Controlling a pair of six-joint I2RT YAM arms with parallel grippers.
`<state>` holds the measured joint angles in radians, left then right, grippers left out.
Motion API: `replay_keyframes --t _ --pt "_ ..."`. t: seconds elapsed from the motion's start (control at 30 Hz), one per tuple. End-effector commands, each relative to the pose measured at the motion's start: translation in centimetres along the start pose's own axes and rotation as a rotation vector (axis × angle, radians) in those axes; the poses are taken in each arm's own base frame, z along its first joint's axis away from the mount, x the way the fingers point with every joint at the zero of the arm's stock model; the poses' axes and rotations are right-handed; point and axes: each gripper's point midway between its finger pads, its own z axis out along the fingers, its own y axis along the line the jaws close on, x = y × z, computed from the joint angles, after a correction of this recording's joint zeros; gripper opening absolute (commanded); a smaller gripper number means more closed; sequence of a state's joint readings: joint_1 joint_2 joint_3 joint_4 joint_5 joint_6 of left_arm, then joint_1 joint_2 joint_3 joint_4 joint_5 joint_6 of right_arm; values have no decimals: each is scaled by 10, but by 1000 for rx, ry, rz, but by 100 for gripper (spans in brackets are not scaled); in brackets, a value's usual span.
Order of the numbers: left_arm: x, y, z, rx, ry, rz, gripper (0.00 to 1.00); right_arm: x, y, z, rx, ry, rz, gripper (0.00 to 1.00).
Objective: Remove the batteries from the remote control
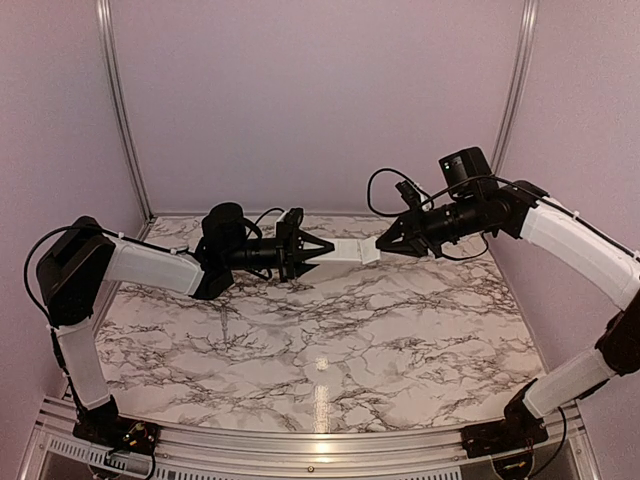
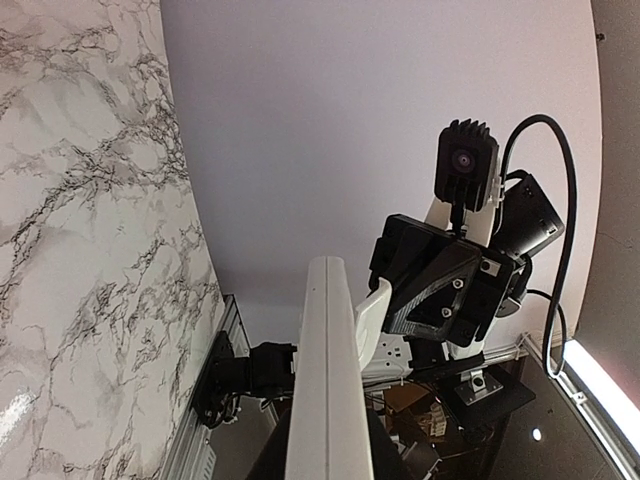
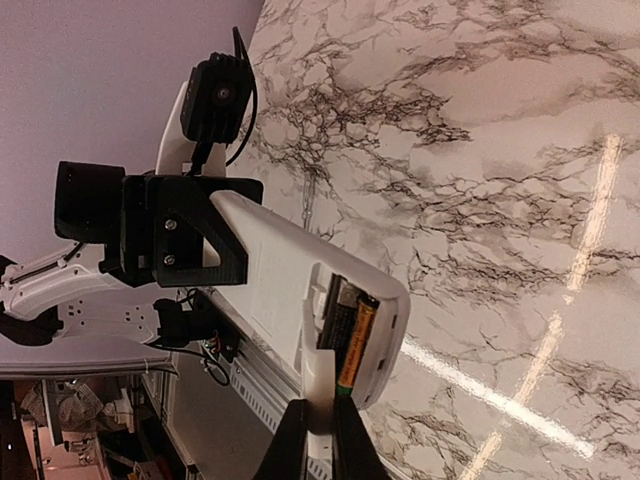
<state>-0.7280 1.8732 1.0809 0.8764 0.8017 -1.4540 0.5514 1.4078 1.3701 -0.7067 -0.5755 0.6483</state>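
Observation:
The white remote control (image 1: 352, 251) hangs in the air over the far part of the table, my left gripper (image 1: 325, 249) shut on its one end. In the right wrist view its compartment is uncovered at the free end of the remote control (image 3: 270, 260). Two batteries (image 3: 355, 338) lie in it side by side, one with a gold-coloured casing. My right gripper (image 3: 318, 440) is shut on the small white cover piece (image 3: 318, 380), which stands lifted at the compartment's edge. The left wrist view shows the remote control (image 2: 328, 380) edge-on, with the cover piece (image 2: 372, 315) beside it.
The marble table (image 1: 330, 340) lies below both arms. Metal frame rails (image 1: 300, 440) run along its near edge, and pale walls (image 1: 320, 100) close in the back and sides.

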Motion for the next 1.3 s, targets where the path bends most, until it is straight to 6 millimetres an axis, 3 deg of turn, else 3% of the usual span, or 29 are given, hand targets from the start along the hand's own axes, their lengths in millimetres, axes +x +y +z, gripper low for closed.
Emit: replay_keyframes --t 0.0,0.53,1.0,1.13,1.27 --pt "1 -32 -5 65 -13 75 0 -2 2 -6 2 -21 -10 0" --pt "2 -27 -10 36 -32 74 0 -4 17 -16 -44 -46 -25 0" --pt "0 -20 -12 -10 -51 80 0 -6 21 -13 -81 -54 -23 0" --pt "-4 -10 -16 -72 -85 93 0 -3 13 -7 -73 -46 -8 0" --pt "-6 1 -19 -105 -114 82 0 -3 -1 12 -69 -30 15 0"
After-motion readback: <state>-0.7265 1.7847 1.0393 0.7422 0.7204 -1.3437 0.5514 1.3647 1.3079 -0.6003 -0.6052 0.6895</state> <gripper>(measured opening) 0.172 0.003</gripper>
